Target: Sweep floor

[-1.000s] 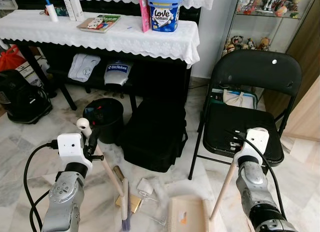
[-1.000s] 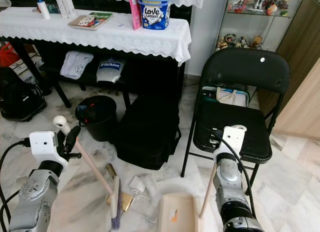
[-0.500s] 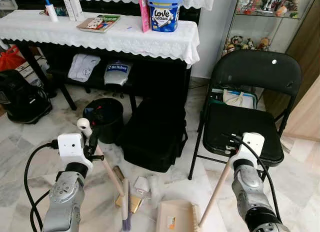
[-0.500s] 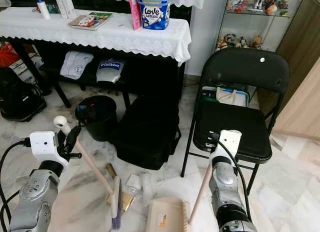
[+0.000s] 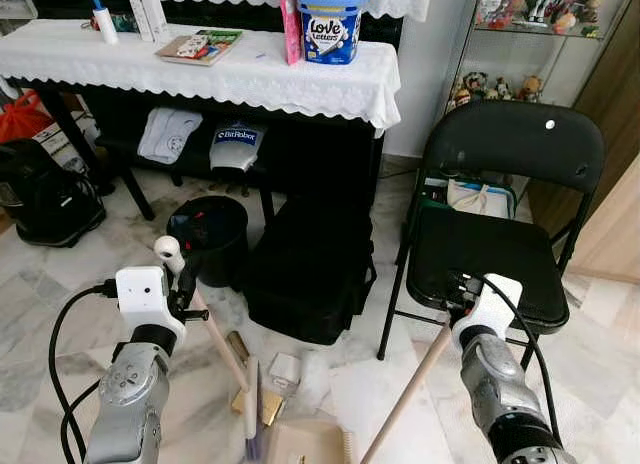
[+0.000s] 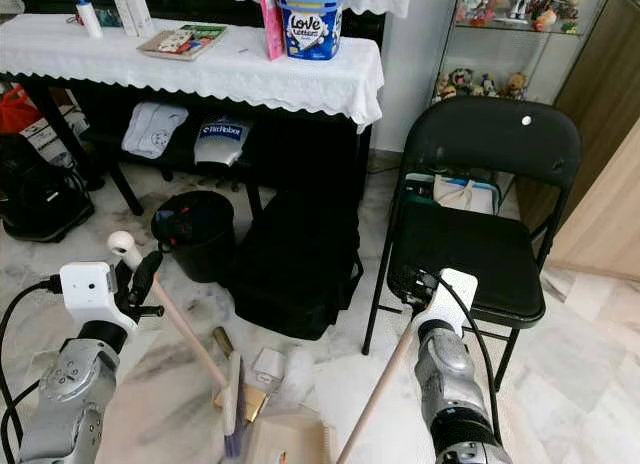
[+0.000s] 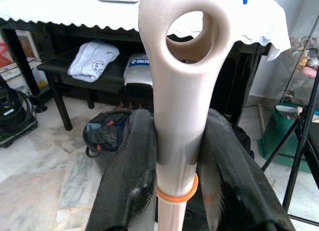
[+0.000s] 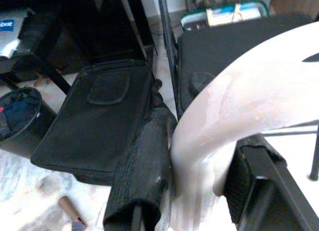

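Left gripper (image 7: pixel 177 166) clamping cream broom handle (image 5: pixel 205 324) | right gripper (image 8: pixel 197 183) clamping beige dustpan handle (image 5: pixel 405 399) | litter (image 5: pixel 282 372) lying beside tan dustpan (image 5: pixel 305 444), sweeping seemingly midway, debris uncollected

Up on the white-clothed tabletop (image 5: pixel 230 79), the blue tub (image 5: pixel 330 24) reads "Love Letters" inside a white heart. Down on the shelf beneath, the folded grey-and-blue item (image 5: pixel 237 144) carries "BitRobot" in white. Nothing else here is legible.
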Available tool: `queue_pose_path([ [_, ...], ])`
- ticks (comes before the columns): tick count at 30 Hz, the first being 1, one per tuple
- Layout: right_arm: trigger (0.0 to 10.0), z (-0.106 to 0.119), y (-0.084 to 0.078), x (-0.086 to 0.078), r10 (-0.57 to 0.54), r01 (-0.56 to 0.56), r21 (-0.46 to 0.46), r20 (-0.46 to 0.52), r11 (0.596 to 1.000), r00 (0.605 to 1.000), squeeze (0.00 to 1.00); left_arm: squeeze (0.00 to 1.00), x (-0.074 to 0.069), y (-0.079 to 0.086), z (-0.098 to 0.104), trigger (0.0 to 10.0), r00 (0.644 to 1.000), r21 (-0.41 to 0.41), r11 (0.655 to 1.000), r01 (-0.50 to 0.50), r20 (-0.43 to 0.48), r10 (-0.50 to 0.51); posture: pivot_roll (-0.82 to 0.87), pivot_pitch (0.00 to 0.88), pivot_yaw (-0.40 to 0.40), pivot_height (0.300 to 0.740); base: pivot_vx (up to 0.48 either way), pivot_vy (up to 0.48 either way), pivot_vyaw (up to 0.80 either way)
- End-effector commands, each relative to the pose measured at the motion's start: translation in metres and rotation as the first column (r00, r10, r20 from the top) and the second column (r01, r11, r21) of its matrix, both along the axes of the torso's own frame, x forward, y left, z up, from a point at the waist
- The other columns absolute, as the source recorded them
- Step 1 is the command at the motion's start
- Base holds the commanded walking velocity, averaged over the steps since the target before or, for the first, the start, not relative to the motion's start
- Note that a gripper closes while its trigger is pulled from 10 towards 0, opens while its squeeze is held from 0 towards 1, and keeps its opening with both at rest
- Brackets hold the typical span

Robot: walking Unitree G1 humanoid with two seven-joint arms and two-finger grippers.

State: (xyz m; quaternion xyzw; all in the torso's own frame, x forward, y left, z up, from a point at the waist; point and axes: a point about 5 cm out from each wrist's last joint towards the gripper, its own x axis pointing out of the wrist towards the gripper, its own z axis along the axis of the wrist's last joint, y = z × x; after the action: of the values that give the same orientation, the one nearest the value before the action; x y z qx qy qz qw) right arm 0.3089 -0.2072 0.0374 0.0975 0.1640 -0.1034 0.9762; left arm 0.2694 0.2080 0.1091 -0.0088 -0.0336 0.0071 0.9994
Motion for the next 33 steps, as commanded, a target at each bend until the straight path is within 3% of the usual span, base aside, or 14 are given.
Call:
queue_pose_path([
  [1, 10.0, 0.013, -0.006, 0.004, 0.01, -0.006, -0.072, 0.053, 0.997, 0.999, 0.0, 0.0, 0.003, 0.0, 0.008, 10.0, 0.999, -0.004, 1.0, 0.003, 0.032, -0.003, 0.02, 0.0, 0.017, 0.74, 0.0, 0.0, 0.0],
  [7, 10.0, 0.013, -0.006, 0.005, 0.063, -0.063, -0.102, -0.004, 0.993, 0.998, 0.0, 0.0, 0.003, -0.001, 0.007, 10.0, 1.0, -0.006, 1.0, 0.007, 0.031, -0.007, 0.02, 0.0, 0.019, 0.74, 0.0, 0.0, 0.0],
  [18, 10.0, 0.004, 0.005, 0.0, 0.091, -0.093, -0.03, -0.073, 0.995, 0.993, 0.0, 0.0, 0.002, -0.002, 0.007, 10.0, 1.0, -0.007, 1.0, 0.005, 0.029, -0.005, 0.02, 0.0, 0.013, 0.74, 0.0, 0.0, 0.0],
  [33, 10.0, -0.005, 0.009, -0.006, 0.224, -0.23, -0.003, -0.212, 0.973, 0.951, 0.0, 0.0, 0.003, -0.001, 0.006, 10.0, 1.0, -0.006, 1.0, 0.001, 0.027, -0.001, 0.02, 0.0, 0.012, 0.74, 0.0, 0.0, 0.0],
])
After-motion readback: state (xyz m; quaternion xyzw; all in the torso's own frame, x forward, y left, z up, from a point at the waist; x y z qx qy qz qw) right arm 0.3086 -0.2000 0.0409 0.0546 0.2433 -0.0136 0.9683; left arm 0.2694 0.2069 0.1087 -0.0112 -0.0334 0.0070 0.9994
